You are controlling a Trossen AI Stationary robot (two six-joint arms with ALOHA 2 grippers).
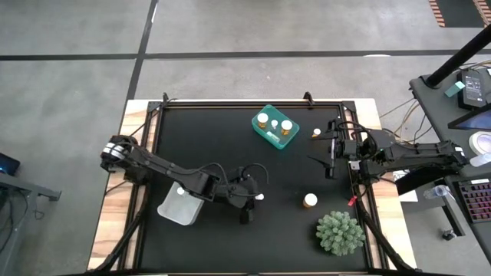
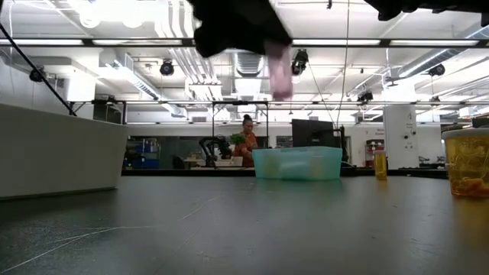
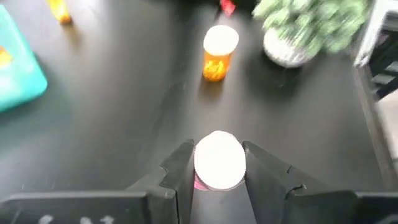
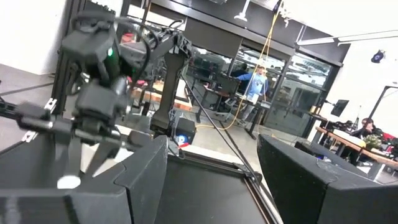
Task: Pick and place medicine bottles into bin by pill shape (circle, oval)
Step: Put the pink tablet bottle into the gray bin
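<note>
LEFT: fingers (image 3: pixel 217 177) clamped on white-capped bottle (image 3: pixel 219 160), lifted off table | teal bin (image 1: pixel 275 126) toward far edge, rightward | RIGHT: fingers (image 4: pixel 211 180) apart, idle near right edge

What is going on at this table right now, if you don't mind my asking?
The robot is sorting medicine bottles into bins. The left hand is closed on a white-capped bottle, lifted above the black table. The teal bin already holds three bottles. One amber bottle stands near the green plant. The right hand waits open beside the teal bin.
</note>
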